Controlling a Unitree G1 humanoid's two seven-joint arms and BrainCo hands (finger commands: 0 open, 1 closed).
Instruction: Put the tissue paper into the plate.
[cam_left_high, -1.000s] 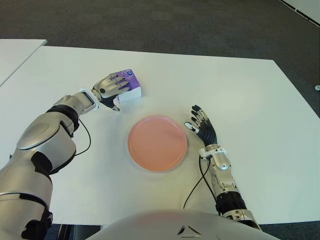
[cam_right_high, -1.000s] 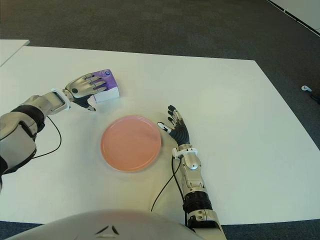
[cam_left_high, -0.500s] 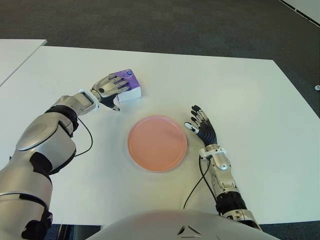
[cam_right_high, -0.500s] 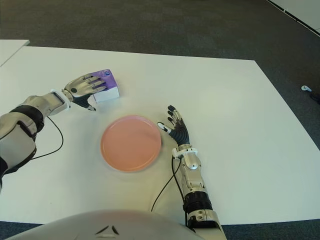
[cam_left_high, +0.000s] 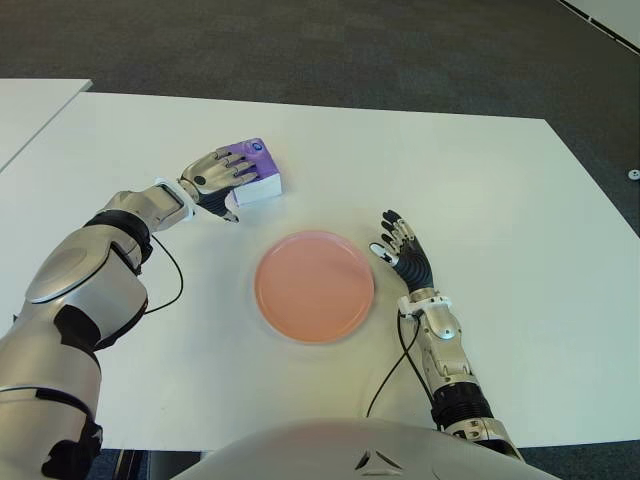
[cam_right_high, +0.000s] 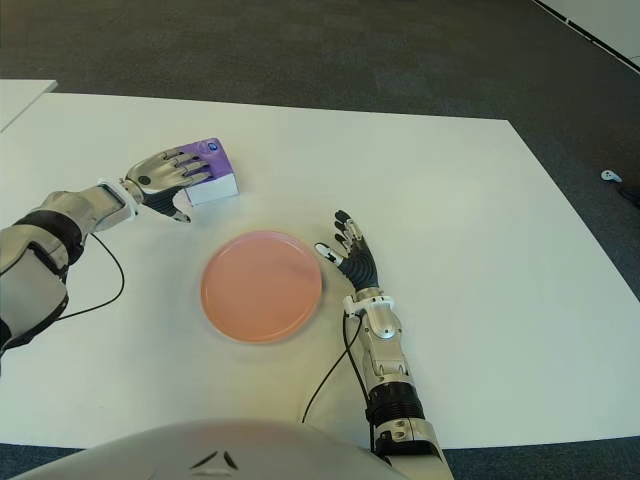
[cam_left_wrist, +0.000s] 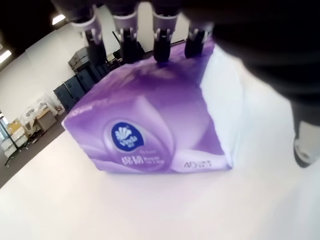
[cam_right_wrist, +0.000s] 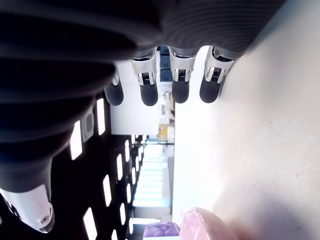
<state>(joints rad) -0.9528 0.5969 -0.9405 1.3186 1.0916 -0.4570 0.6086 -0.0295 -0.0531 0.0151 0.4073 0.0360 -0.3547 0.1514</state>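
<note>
On the table (cam_left_high: 500, 180): one tissue pack (cam_left_high: 258, 175), one plate (cam_left_high: 314, 286).

A white counter (cam_left_high: 480, 180) fills most of the scene. Past its far edge lies dark grey carpet floor (cam_left_high: 300, 45). Off the counter's far left corner shows part of a second white counter (cam_left_high: 25, 105), apart from the first by a narrow gap.

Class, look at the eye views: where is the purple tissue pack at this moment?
The tissue pack lies on the white table on the robot's left, beyond the pink plate and outside it, with the left hand laid over its top.
</note>
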